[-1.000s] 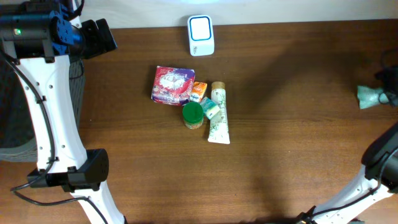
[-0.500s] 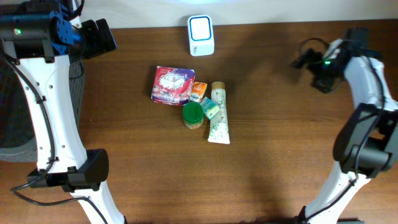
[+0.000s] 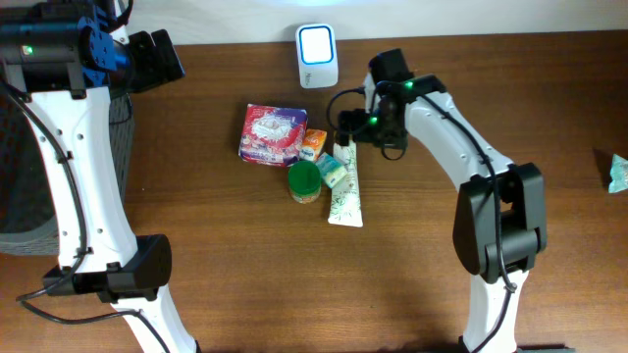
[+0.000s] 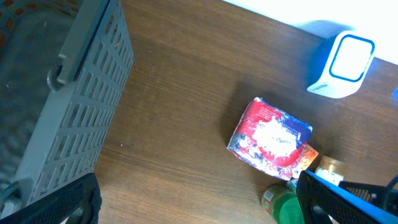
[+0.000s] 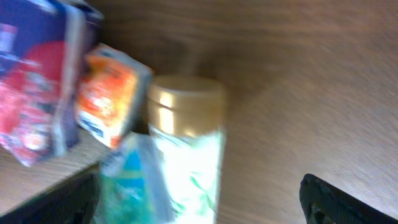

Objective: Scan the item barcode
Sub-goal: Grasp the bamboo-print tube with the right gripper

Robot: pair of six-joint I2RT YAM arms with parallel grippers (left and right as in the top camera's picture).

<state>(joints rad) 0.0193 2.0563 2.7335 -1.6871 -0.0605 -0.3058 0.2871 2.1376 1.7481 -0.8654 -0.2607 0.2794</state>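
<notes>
We see the right end effector [image 3: 350, 125] hanging over the far end of a cluster of goods in the middle of the desk [image 3: 196, 265]. Its fingers are spread wide and grip nothing. In its wrist view, which is blurred, the gold cap of the white tube [image 3: 344, 186] lies in the gap between them. We cannot tell whether it touches the tube.

The tube lies flat with its cap toward the white-and-blue scanner [image 3: 317, 55], which stands at the desk's far edge, apart from the cluster. Just beside the cap is a small orange box [image 3: 313, 144], and next to that a red packet [image 3: 274, 134]. A green-lidded jar [image 3: 304, 180] and a small teal pack [image 3: 333, 172] crowd the tube's left side.

The left end effector [image 4: 199, 208] is also spread and empty — it is held high near the grey basket [image 4: 68, 106], well away from the goods. One more teal packet [image 3: 618, 174] lies alone at the desk's right edge.
</notes>
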